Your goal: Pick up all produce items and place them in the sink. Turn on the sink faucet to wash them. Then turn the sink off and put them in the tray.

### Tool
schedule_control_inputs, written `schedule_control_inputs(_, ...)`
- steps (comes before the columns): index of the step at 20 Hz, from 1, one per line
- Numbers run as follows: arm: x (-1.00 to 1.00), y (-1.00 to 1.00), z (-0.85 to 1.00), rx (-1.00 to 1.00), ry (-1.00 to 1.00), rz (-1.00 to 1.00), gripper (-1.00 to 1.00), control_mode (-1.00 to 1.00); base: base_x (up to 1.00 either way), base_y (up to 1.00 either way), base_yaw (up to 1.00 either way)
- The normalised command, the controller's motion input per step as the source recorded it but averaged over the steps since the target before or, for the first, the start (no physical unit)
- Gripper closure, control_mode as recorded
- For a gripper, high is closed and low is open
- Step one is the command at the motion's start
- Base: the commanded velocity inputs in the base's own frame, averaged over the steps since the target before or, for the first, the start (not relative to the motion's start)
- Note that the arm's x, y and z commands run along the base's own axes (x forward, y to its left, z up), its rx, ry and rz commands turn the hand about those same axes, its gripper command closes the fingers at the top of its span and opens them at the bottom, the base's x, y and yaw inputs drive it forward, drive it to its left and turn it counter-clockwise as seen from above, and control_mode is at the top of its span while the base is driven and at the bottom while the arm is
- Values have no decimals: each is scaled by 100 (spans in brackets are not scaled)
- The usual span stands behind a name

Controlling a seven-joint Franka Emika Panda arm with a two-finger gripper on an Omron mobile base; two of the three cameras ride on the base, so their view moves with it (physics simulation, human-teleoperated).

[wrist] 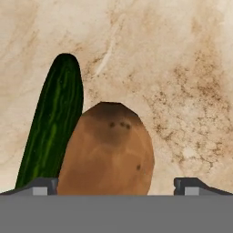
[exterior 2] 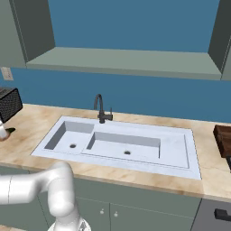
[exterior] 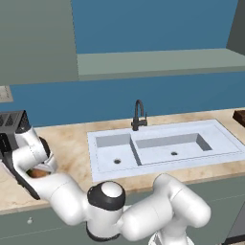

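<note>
Potato (wrist: pixel 107 150) is seen close up in the hand view, lying on the marbled beige bench (wrist: pixel 182 68), with the cucumber (wrist: pixel 52 132) touching it on the left of that view and reaching further up the picture. The claw (wrist: pixel 116 186) is held with its two dark fingertips (wrist: pixel 43 185) wide apart, one at each side of the potato's near end, and nothing is clamped between them. Whether the tips touch the potato cannot be told.

In the left base view the white arm is bent far to the left over the bench, left of the sink (exterior: pixel 162 143), and a small brown patch of the potato (exterior: pixel 37 173) is glimpsed beneath the wrist. The black toaster (exterior: pixel 12 122) stands just beyond the hand, at the far left against the blue wall.

The double-basin sink is set in the middle of the bench, with the small basin on the left and the larger on the right. The black faucet (exterior: pixel 139 115) stands behind the divide. The dark brown tray (exterior 2: pixel 223 140) is seen at the right edge of the bench, well apart from the produce.
</note>
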Motion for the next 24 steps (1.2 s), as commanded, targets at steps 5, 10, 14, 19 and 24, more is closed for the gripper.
schedule_control_inputs(5, 0, -2, -41, 7, 0, -1, -100, -100, 0, 0, 0)
schedule_control_inputs(10, 0, -4, -45, 10, 0, 0, -100, -100, 0, 0, 0)
schedule_control_inputs(14, 0, 0, -44, 5, 0, 0, 100, -100, 0, 0, 0)
schedule_control_inputs(19, 1, 4, -10, 0, 2, 1, 100, -100, 0, 0, 0)
schedule_control_inputs(24, -6, -18, 12, -1, -2, 0, 100, -100, 0, 0, 0)
